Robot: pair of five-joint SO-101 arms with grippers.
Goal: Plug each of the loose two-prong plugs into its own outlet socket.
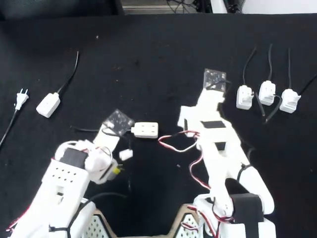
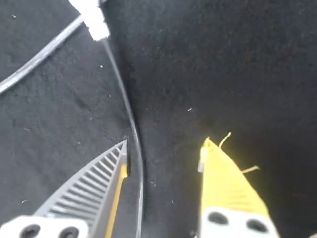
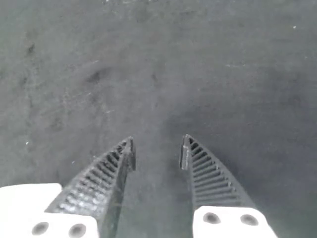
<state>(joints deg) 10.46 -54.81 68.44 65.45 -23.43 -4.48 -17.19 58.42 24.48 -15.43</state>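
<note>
The left gripper (image 2: 164, 145) is held, fingers (image 2: 106, 173) apart, astride a cable (image 2: 130, 119), likely for grasping; the right gripper (image 3: 157, 144), at 2 o'clock, is likewise spread.

No text, label, number or sign can be read on anything here.

White outlet socket (image 1: 145, 130), black table (image 1: 148, 59)

From where I stand I count two arms (image 1: 59, 183) (image 1: 218, 144), two loose plugs (image 1: 20, 98) (image 1: 126, 154), two lone sockets (image 1: 48, 104) (image 1: 146, 130) and three more corded sockets (image 1: 244, 96) (image 1: 267, 92) (image 1: 290, 100) in a row, all on one black table (image 1: 148, 59).
</note>
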